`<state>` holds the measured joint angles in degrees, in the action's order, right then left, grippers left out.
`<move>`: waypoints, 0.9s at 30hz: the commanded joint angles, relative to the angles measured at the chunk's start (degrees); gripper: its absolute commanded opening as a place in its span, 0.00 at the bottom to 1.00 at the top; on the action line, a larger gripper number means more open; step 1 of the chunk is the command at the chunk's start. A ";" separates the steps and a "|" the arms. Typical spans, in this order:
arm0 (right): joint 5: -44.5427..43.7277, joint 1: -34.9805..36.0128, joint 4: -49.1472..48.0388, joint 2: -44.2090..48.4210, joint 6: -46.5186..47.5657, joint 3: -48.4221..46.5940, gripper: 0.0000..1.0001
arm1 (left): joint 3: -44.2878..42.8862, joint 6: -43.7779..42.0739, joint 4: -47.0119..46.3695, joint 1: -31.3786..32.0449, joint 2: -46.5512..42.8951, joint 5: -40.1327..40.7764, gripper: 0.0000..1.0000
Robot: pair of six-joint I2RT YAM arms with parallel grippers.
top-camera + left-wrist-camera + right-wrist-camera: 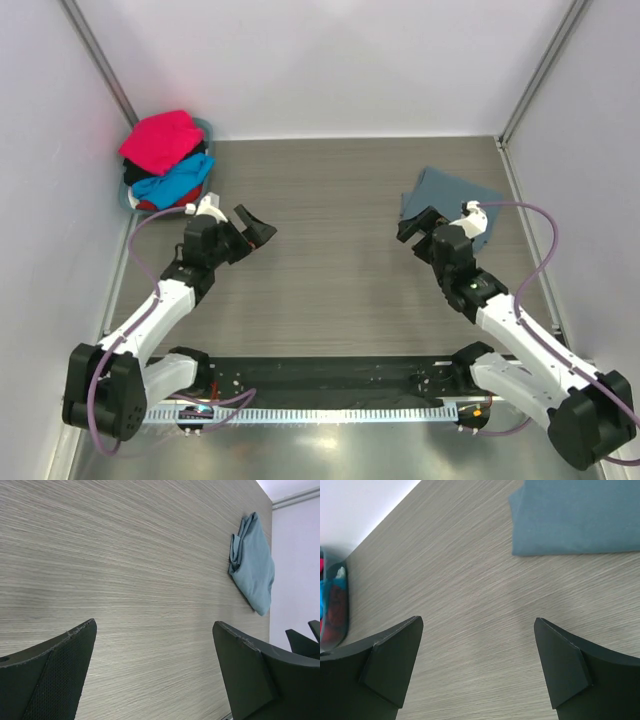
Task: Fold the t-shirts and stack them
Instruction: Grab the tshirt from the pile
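Hovering above the table (330, 190), left gripper (257, 225) and right gripper (416, 228) were held wide, empty; grey shirt (445, 193) was folded at its far right.

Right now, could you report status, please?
Left gripper, right gripper open, empty. Grey-blue t-shirt folded, far right. Other t-shirts piled in basket, far left. Nothing obstructing.

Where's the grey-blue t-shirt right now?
In the top view the grey-blue t-shirt lies folded at the far right of the table, just beyond the right hand, opposite the shirt pile at far left.
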<state>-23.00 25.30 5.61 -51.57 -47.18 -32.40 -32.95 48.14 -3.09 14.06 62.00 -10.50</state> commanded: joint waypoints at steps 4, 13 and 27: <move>-3.98 0.01 -3.58 6.65 -1.59 1.90 1.00 | -0.98 0.02 -0.86 -0.79 -0.39 0.92 1.00; -1.79 -0.07 -0.60 3.60 -3.18 -1.43 1.00 | -4.31 0.54 6.85 -4.48 0.92 8.47 1.00; 16.67 0.01 -3.23 -6.79 5.08 -5.65 1.00 | -34.27 4.69 18.83 -21.26 25.53 14.46 0.84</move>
<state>-11.79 25.28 6.11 -57.82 -43.79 -35.62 -60.77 53.17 11.57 -2.50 85.89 0.45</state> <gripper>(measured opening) 0.996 0.847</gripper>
